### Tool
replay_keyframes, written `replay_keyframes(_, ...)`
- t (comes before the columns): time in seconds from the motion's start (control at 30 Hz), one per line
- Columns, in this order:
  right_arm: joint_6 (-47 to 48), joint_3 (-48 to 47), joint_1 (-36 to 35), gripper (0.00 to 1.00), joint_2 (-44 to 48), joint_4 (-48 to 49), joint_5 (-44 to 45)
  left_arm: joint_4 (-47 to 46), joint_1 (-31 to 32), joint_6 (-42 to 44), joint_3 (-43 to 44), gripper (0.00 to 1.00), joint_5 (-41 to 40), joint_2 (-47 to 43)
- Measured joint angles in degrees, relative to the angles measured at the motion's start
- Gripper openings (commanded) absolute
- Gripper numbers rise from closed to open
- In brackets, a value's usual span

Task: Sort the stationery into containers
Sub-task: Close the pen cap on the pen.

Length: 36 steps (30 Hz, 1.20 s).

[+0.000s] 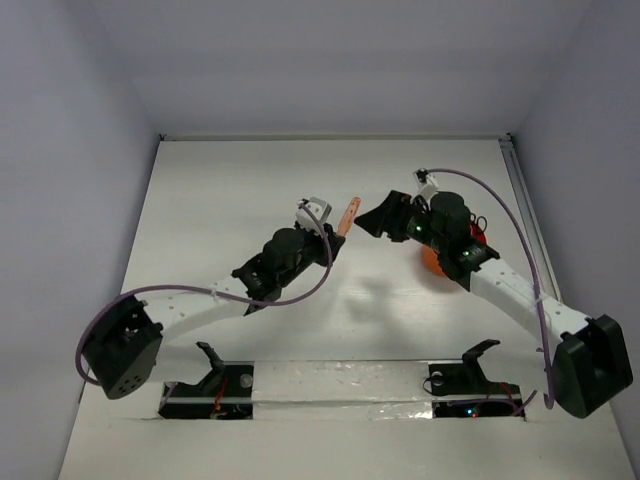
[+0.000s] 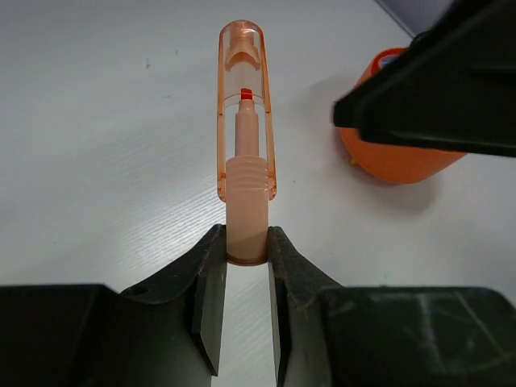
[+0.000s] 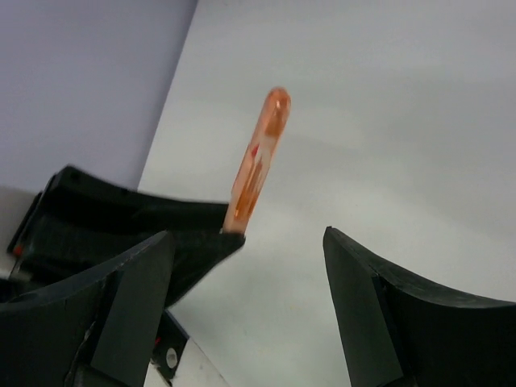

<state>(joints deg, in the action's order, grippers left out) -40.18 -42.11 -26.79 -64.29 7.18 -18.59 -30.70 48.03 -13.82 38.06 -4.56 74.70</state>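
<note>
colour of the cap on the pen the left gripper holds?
Pen cap: translucent orange; left wrist view.

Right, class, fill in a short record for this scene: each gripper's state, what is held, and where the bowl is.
left gripper: shut on the marker's base
marker: orange, clear cap on, sticking out past the fingers
right gripper: open, facing the marker, not touching it
bowl: orange, on the table, partly hidden under the right arm; contents partly visible
</note>
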Motion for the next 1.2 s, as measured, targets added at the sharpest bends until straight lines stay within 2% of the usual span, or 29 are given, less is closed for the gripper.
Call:
replay_keyframes(0.23,0.28,-7.58,-5.25,0.81,-7.10,3.41,3.72,-2.10,4.90,-0.44,-4.79,0.00,-7.50,-8.74)
replay_keyframes(0.37,0.79,-9.07,-6.60,0.70,-7.69,4.00,6.54,-2.05,6.08,-0.24,-5.95,0.00,-10.25,-11.06)
replay_keyframes(0.57,1.42,-10.93,-7.08,0.67,-8.20,3.80,9.44,-2.12,8.04,0.07,-6.12,0.00,-12.68,-12.00)
replay_keyframes(0.77,1.68,-11.41,-7.76,0.50,-8.61,3.72,10.29,-2.08,10.19,0.90,-6.47,0.00,-14.53,-12.44)
replay_keyframes(0.83,1.75,-11.74,-7.87,0.50,-8.87,3.54,10.36,-2.08,10.78,1.07,-6.47,0.00,-15.21,-12.66)
replay_keyframes(0.93,1.84,-12.37,-8.17,0.42,-9.70,3.61,10.45,-2.08,11.10,1.25,-6.51,0.00,-15.80,-13.09)
replay_keyframes(1.07,1.75,-12.39,-8.76,0.39,-10.38,3.48,10.45,-2.08,11.13,1.31,-6.54,0.00,-16.31,-13.44)
replay_keyframes(1.1,1.75,-12.39,-8.90,0.30,-10.43,3.45,10.45,-2.05,11.13,1.31,-6.54,0.00,-16.46,-13.44)
replay_keyframes(1.17,1.70,-12.39,-9.20,0.19,-10.40,3.52,10.49,-2.08,11.13,1.31,-6.54,0.00,-16.55,-13.44)
replay_keyframes(1.2,1.42,-12.39,-9.31,0.17,-10.38,3.63,10.64,-2.03,11.13,1.31,-6.54,0.00,-16.52,-13.44)
